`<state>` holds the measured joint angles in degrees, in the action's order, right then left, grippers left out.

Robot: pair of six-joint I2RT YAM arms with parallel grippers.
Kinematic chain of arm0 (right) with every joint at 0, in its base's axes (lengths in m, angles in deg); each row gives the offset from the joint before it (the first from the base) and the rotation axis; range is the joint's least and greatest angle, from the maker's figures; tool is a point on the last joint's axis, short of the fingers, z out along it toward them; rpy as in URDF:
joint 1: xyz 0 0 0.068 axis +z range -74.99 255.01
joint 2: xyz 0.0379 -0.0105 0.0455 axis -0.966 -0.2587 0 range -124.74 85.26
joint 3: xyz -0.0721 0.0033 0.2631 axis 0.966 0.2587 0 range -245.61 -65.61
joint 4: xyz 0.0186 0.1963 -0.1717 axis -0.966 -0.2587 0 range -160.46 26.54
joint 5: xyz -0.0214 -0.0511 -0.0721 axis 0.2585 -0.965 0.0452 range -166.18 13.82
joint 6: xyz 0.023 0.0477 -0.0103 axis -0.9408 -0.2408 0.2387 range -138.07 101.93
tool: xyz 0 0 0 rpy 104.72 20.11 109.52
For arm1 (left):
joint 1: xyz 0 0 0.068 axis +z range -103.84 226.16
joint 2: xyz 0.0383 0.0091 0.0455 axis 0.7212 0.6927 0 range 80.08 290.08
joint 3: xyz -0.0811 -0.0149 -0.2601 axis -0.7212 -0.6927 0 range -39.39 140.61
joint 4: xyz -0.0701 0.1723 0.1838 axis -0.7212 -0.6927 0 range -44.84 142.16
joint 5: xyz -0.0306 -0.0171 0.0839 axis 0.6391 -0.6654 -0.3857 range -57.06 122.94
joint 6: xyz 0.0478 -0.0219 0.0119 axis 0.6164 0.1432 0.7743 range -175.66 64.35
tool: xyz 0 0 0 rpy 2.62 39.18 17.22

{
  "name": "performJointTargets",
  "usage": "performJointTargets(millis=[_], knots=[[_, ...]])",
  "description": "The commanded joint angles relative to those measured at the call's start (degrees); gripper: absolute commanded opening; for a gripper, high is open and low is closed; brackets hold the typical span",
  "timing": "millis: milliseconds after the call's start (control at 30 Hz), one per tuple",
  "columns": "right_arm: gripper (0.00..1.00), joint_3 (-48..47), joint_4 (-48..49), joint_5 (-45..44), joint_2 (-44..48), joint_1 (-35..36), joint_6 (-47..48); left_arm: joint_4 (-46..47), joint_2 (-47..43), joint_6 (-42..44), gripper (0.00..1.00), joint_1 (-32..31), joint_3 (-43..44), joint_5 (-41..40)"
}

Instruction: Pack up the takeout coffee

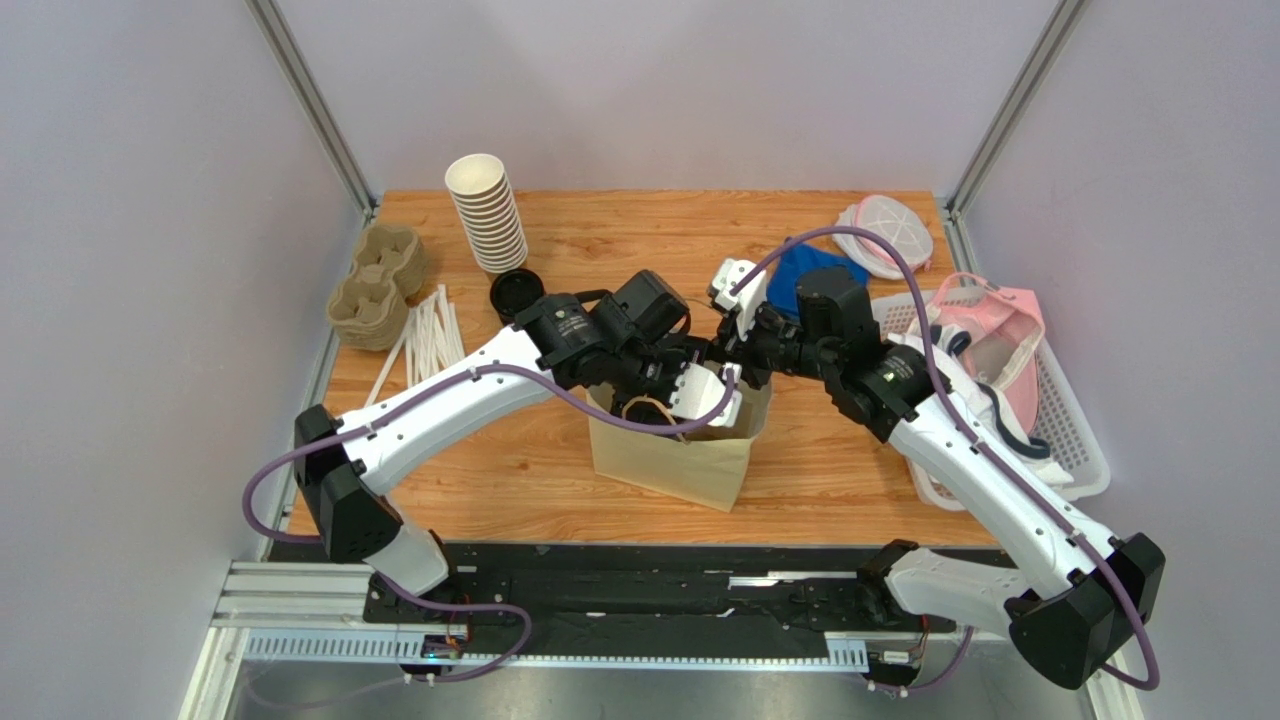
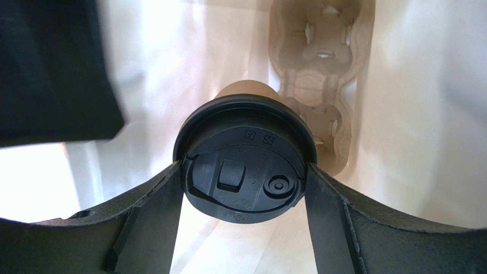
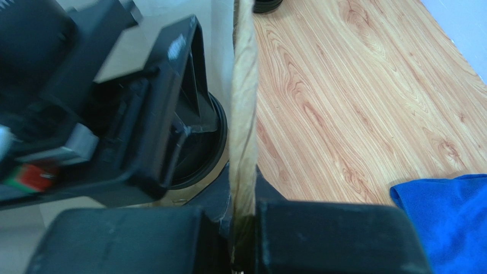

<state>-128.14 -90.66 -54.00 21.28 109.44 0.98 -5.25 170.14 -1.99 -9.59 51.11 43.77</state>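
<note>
The takeout coffee (image 2: 246, 165), a brown kraft cup with a black lid, hangs inside the brown paper bag (image 1: 676, 458). My left gripper (image 2: 244, 169) is shut on the coffee's lid, one finger on each side, and reaches into the bag's mouth (image 1: 684, 387). A pulp cup carrier (image 2: 320, 74) lies on the bag's floor just beyond the cup. My right gripper (image 3: 243, 228) is shut on the bag's paper rim and holds it at the bag's far right. The lid's edge (image 3: 214, 142) shows behind the left gripper in the right wrist view.
A stack of white-rimmed cups (image 1: 486, 210), loose black lids (image 1: 516, 288), a second pulp carrier (image 1: 376, 278) and white sticks (image 1: 428, 338) lie at the back left. A blue cloth (image 1: 812, 270) and a white basket (image 1: 1059, 435) with a pink bag are to the right.
</note>
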Motion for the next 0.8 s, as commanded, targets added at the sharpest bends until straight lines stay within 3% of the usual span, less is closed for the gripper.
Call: performJointTargets(millis=[0, 400, 633, 767], knots=[[0.0, 0.56, 0.48, 0.15, 0.35, -0.07, 1.43, -2.61, -2.52, -0.67, 0.77, 0.73, 4.16, 3.76], [0.0, 0.82, 0.75, 0.24, 0.97, -0.16, 2.31, -4.56, -3.75, -1.81, 0.75, 2.13, 5.74, 4.55], [0.0, 0.38, 1.01, 0.41, 1.67, -0.07, 2.31, -3.59, -3.67, -1.11, 0.62, 2.48, 2.93, 4.38], [0.0, -0.23, 1.27, 0.76, 2.99, 0.02, 2.83, 2.27, -6.82, 1.26, 0.55, 1.96, -4.42, -0.01]])
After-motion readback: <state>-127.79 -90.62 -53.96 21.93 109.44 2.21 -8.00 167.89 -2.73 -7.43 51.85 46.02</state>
